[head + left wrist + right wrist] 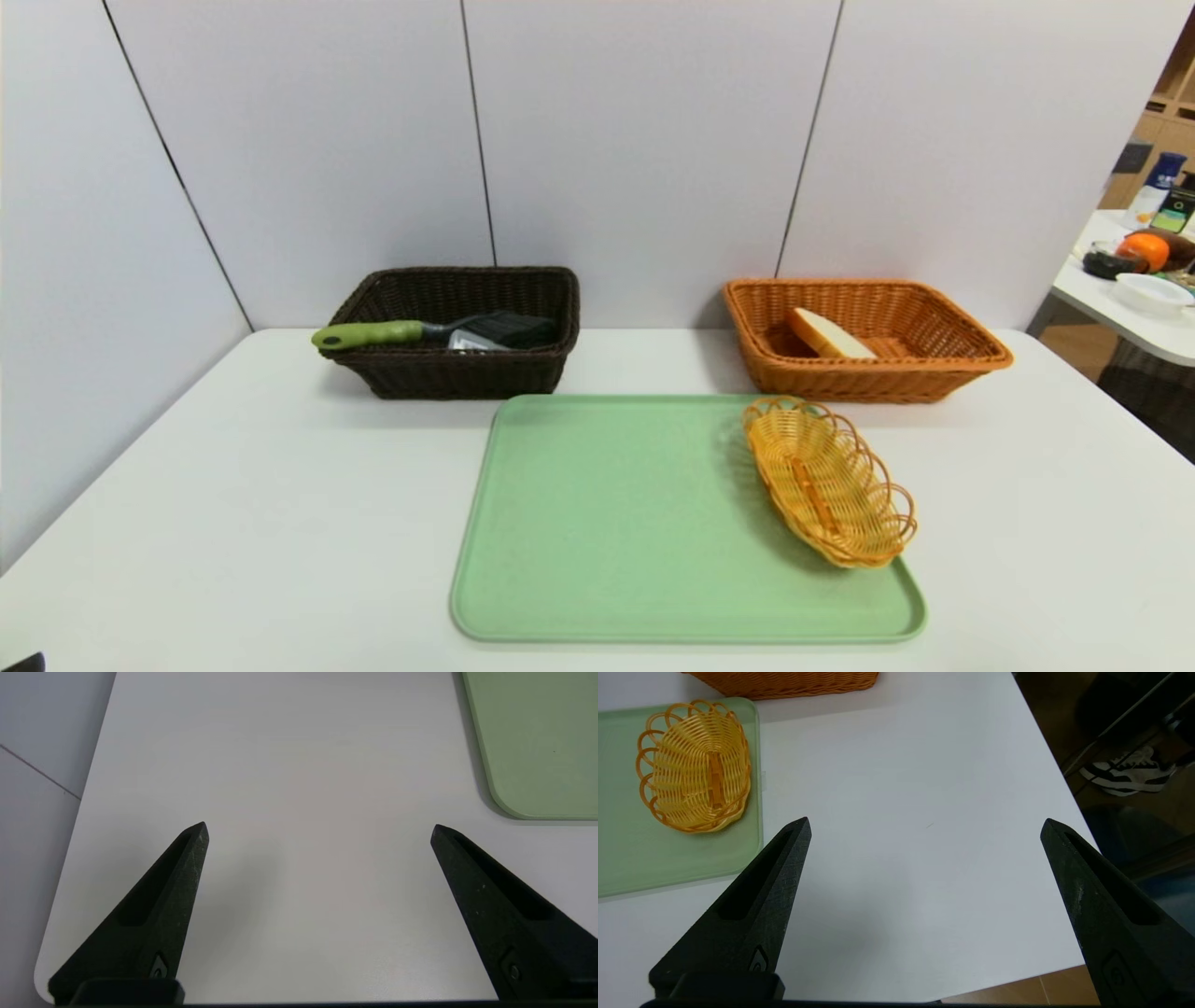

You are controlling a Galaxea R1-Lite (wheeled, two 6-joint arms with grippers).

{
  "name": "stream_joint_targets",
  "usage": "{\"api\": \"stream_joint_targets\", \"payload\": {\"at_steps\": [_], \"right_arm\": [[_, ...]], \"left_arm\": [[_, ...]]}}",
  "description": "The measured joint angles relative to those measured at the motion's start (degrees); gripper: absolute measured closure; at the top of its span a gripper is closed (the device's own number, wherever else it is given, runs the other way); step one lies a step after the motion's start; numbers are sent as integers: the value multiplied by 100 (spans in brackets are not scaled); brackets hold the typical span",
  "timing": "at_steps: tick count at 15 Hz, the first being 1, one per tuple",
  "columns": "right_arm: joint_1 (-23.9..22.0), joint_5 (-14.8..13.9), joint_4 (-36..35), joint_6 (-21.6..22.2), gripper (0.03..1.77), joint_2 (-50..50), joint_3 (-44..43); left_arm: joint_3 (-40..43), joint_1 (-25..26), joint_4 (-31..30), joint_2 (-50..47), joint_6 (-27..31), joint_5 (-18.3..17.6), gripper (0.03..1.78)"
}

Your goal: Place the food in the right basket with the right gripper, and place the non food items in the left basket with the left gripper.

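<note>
Left wrist view shows the left gripper [319, 828] with its two black jaws spread wide and nothing between them, hanging over bare white table [289, 788] near the table's left edge; a rounded corner of the green tray [537, 742] lies off to its right. The right gripper [926, 823] is likewise spread wide and empty, over the table's right side near that edge. To its left the small yellow oval basket [693, 772] sits on the right part of the tray, and beyond it a strip of the right basket [784, 683] shows at the far end.

From the head view only a small dark tip of the left claw is visible, at the bottom left corner. The tray [616, 523] lies at the near centre of the table, with the yellow oval basket [829, 481] on its far right corner. At the far left stands the left basket [457, 373], dark brown, holding the brush [420, 330], whose green handle sticks out over the left rim, and the grey case [474, 342] beside the bristles. At the far right stands the right basket [868, 378], orange-tan, with the bread slice [826, 334] leaning inside it.
</note>
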Motion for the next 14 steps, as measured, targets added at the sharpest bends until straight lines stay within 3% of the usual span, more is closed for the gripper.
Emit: {"api": "stream_joint_targets", "payload": {"at_steps": [5, 14], "right_arm": [[-339, 240, 90, -333, 11, -645, 300], [-361, 395, 317, -344, 10, -1480, 523]], "left_arm": [[688, 400, 30, -859, 260, -46, 12], [1429, 731, -56, -2007, 496, -518, 12]]}}
